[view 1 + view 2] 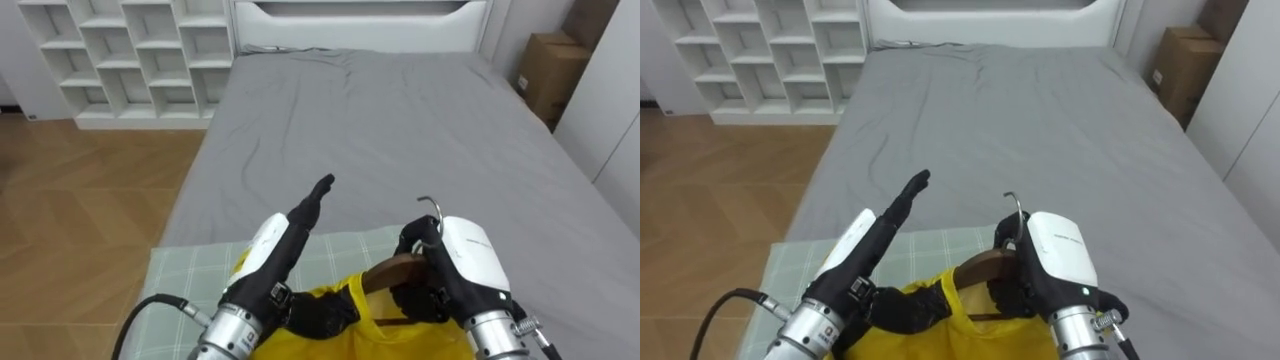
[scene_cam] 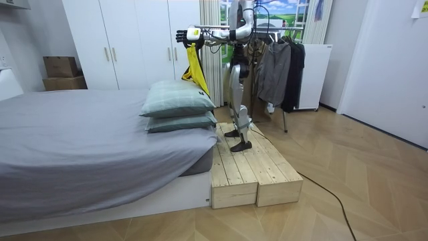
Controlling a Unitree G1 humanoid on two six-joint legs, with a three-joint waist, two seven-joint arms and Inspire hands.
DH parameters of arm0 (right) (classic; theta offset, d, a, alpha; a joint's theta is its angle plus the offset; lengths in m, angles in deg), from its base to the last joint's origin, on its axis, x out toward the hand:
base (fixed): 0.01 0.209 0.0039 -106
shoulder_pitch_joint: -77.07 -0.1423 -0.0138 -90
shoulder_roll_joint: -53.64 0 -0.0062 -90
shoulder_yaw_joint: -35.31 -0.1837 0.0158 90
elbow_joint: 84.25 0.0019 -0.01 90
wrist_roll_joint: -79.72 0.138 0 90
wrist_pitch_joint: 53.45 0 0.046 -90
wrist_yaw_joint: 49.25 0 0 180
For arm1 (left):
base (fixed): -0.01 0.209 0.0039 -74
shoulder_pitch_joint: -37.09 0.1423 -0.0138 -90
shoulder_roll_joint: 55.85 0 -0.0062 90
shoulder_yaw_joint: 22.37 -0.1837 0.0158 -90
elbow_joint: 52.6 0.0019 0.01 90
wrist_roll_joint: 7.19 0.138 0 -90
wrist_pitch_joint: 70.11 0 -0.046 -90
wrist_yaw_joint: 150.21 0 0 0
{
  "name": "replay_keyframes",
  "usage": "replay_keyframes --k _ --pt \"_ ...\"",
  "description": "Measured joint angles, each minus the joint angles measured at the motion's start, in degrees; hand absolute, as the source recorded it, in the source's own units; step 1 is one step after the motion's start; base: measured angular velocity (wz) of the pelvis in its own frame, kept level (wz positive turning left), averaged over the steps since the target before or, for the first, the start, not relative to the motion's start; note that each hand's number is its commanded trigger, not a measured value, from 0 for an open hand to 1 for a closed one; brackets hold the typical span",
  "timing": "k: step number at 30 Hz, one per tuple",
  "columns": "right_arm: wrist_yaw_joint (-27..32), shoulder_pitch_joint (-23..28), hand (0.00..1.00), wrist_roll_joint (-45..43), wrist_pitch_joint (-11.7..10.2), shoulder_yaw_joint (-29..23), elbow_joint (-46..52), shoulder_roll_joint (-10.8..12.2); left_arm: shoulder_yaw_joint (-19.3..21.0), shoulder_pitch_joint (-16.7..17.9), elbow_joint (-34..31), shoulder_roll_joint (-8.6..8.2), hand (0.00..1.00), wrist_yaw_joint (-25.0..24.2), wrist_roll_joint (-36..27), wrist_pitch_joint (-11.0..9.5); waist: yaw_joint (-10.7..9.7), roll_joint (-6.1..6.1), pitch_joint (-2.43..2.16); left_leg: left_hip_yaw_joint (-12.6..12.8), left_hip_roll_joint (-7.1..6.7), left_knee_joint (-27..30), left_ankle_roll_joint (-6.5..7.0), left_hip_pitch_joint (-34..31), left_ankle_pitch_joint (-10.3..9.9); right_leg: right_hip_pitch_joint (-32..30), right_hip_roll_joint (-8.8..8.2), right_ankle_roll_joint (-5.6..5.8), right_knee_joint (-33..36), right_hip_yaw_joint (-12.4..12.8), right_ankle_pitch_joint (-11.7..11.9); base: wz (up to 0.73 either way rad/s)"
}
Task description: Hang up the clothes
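Yellow shirt (image 1: 335, 325) on a hanger (image 1: 395, 270) is held up near, over the pillow (image 1: 185, 270). Hanger's gripped by the right hand (image 1: 465, 250); left hand (image 1: 275, 245) is kept straight-fingered just left of it.

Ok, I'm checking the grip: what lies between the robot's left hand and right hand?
In the left eye view, the yellow garment on its wooden hanger spans between the left hand and right hand, above a green checked pillow.
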Motion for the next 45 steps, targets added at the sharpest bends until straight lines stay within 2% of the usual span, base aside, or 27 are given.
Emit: replay_keyframes --k 4,9,18,23,31,37,41,45 --pt "0.0 0.0 1.00 0.0 0.0 -0.5 0.0 -0.9 0.1 0.0 0.0 0.16 0.00 -2.6 -3.8 0.0 -0.2 0.05 0.03 0.0 -0.08 0.0 0.01 -0.1 0.0 0.0 -0.08 0.00 0.0 0.0 0.0 0.00" --pt "0.0 0.0 1.00 0.2 -0.1 -0.8 0.1 -1.3 0.1 0.4 -0.1 2.26 0.00 -7.2 -8.5 0.0 -0.7 0.50 0.01 0.2 -0.05 -0.1 0.00 -0.2 0.0 -0.3 -0.07 0.00 0.0 0.1 0.0 -0.01" --pt "0.2 0.0 1.00 1.5 -0.2 -3.2 0.1 -3.6 1.5 0.4 -0.3 3.87 0.00 -9.7 -13.3 0.0 -1.3 0.97 -0.12 0.6 -0.05 0.0 0.01 -0.1 0.0 -0.6 -0.14 0.00 0.1 0.3 0.0 -0.01" --pt "0.3 0.0 1.00 1.5 -0.2 -4.9 -0.7 -3.5 2.5 0.5 -2.2 4.00 0.00 -11.8 -13.3 0.0 -1.3 0.90 -0.09 0.7 -0.02 0.0 0.00 -0.1 0.0 -0.7 -0.14 0.00 0.1 0.4 0.0 0.00" --pt "2.0 0.0 1.00 1.6 0.0 -5.2 -4.5 -3.8 2.7 0.5 -2.6 4.08 0.00 -14.3 -18.8 0.0 -1.4 0.63 0.08 1.0 -0.04 0.0 0.01 0.0 0.0 -0.8 -0.16 0.00 0.1 0.8 0.0 -0.02" --pt "3.0 0.2 1.00 2.3 0.0 -5.2 -4.5 -3.8 3.1 2.5 -2.6 4.31 0.00 -14.6 -20.0 0.0 -1.5 0.68 0.08 1.3 -0.01 0.0 0.01 0.0 0.0 -1.0 -0.13 -0.01 0.1 1.1 0.0 -0.01" --pt "3.1 1.0 1.00 2.4 -0.1 -5.5 -4.5 -3.7 4.8 4.2 -2.6 4.32 0.00 -15.6 -20.0 0.2 -1.5 1.08 0.10 1.4 -0.02 -0.2 0.01 -0.1 0.0 -1.2 -0.15 -0.01 0.2 1.1 0.0 0.00" --pt "3.1 1.5 1.00 2.4 -0.2 -7.3 -4.5 -3.7 7.0 4.3 -2.6 4.31 0.00 -16.4 -19.9 0.4 -1.4 1.54 0.01 1.7 -0.05 -0.3 0.01 -0.4 0.0 -1.8 -0.21 0.00 0.5 1.5 0.0 -0.03"
